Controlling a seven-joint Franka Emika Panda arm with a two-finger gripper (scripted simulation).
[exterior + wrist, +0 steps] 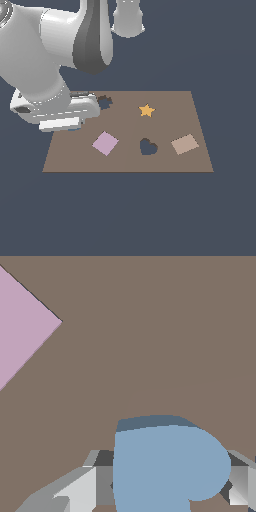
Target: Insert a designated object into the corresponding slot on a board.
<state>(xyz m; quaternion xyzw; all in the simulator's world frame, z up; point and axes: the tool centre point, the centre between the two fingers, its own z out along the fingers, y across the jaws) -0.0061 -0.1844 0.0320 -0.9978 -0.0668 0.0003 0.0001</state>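
The light-blue heart-shaped block (167,466) sits between my gripper's (167,483) two grey fingers (82,488), which press against its two sides, so the gripper is shut on it. In the exterior view the arm's white hand (55,110) hangs low over the left end of the brown board (125,161) and hides the heart. The dark heart-shaped slot (148,147) lies in the board's front middle, well toward the exterior view's right of the hand. I cannot tell whether the heart rests on the board or is lifted off it.
On the board lie a pink square (105,143), an orange star (146,110) and a tan square (185,144). A dark gear-like cutout (104,102) sits beside the hand. The pink square's corner (20,331) also shows in the wrist view.
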